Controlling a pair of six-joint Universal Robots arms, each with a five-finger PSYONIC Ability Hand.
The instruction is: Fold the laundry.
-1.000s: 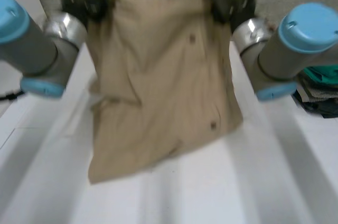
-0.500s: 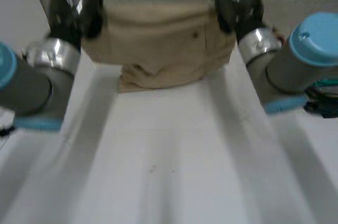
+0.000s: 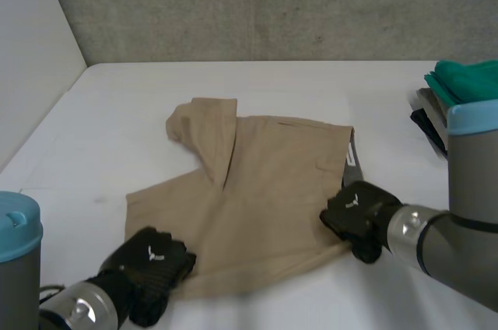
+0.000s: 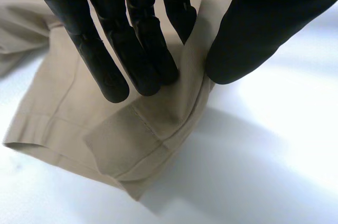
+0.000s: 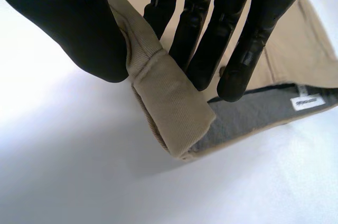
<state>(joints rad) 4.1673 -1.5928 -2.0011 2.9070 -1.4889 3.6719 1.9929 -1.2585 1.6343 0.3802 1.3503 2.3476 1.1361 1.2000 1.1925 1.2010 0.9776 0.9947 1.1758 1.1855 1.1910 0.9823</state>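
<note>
Beige shorts (image 3: pixel 257 198) lie on the white table (image 3: pixel 311 89), with the left hand (image 3: pixel 152 266) pinching a near hem corner and the right hand (image 3: pixel 354 217) pinching the waistband corner, thumb against straight fingers; advisable to move both corners together, edge taut.

Bare table (image 3: pixel 257 81) beyond tan garment (image 3: pixel 264 190); folded clothes stack (image 3: pixel 467 81) blocks right edge.

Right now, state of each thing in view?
Tan cloth garment: spread on white table, far-left flap folded over, grey lining showing at right.
Black left hand: pinching garment's near-left corner.
Black right hand: pinching garment's near-right corner.
Green-topped clothes pile: stacked, folded, untouched.
</note>
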